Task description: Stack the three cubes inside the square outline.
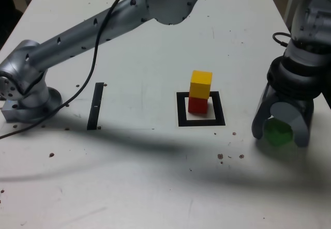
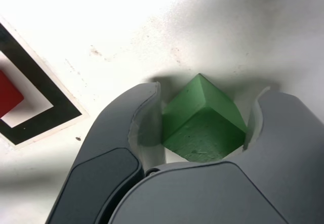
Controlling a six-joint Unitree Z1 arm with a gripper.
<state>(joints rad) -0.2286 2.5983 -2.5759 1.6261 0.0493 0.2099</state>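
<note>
In the exterior view, a yellow cube sits on a red cube inside the black square outline near the table's middle. To the exterior view's right of the outline, my gripper points down at the table with a green cube between its grey fingers. In the wrist view both fingers press against opposite sides of the green cube, which rests on the white table, turned corner-on. The gripper is shut on it. A corner of the outline and part of the red cube show at that picture's edge.
A narrow black strip lies at the exterior view's left of the outline. The arm's base stands at the far left, its silver link and a black cable crossing above the table. Small dark specks dot the white surface.
</note>
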